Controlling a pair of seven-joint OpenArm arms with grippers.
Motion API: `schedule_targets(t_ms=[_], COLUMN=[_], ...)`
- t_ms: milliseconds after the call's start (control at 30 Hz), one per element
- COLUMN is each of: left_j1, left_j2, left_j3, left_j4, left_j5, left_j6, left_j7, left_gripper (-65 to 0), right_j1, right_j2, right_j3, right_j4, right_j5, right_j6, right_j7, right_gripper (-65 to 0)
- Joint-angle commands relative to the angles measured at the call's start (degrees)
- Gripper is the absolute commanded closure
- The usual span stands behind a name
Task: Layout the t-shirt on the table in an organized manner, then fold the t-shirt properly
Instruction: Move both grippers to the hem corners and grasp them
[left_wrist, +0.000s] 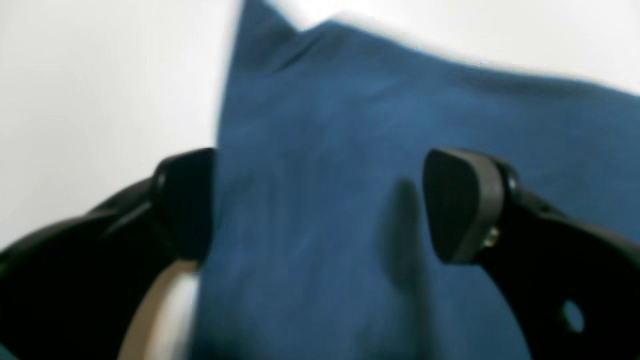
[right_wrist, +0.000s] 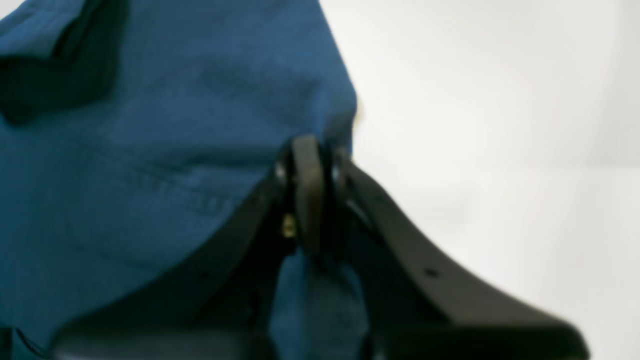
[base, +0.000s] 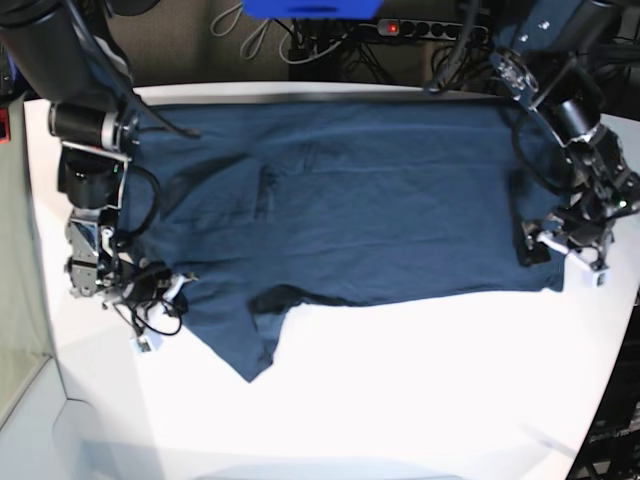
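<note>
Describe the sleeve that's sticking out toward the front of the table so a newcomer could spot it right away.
A white table bears a navy t-shirt spread wide. From its near edge, close to the right gripper, one sleeve juts out as a dark pointed flap, the only cloth crossing the bare white.

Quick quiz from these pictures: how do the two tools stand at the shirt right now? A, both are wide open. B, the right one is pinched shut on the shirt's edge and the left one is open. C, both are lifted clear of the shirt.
B: the right tool has its jaws closed on the shirt, while the left tool straddles cloth with jaws apart.
</note>
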Motion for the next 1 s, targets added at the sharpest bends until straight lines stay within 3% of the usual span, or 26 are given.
schedule_targets(t_ms=[0,467,533,667,733,833,967], left_j1=[-1.7,-3.63,-4.95,-6.01,-6.45,-6.71,-6.8], left_j2=[-0.98,-1.33,-1.42,-1.42,-1.33,-0.98,-0.71], left_j3=[-0.01,0.25,0.25,0.25,0.25,0.16,-0.1], left_j4=[0.3,-7.44,-9.81,-11.92,-11.92,-11.75,-6.47], left_j5=[0.01,1.94,1.94,1.94,1.94,1.86,1.68], left_j6=[-0.32,-0.32,-0.32,-0.32,-0.32,-0.32,-0.32], left_j7=[-1.65,-6.49,-6.49,-6.49,-6.05,-5.79,-1.83], left_gripper=[-61.9,-60.0,-52.9,-26.0,-17.2,-10.8,-4.3], right_j1=[-0.05,0.48,0.57,1.63,1.8,1.71,-0.48], right_j2=[-0.17,-0.08,-0.08,0.1,0.18,0.18,0.18], right_j3=[-0.35,-0.17,-0.08,0.01,0.01,0.09,0.97], right_j4=[-0.33,-0.06,-0.06,-0.06,0.02,2.13,10.84], right_j5=[-2.41,-2.32,-2.32,-2.32,-2.32,-2.32,-2.32], right_j6=[0.62,0.62,0.62,0.62,0.62,0.62,0.62], right_j7=[-4.21,-4.3,-4.3,-4.39,-4.39,-4.56,-9.93], right_gripper=[0.0,0.0,0.0,0.0,0.0,0.0,0.0])
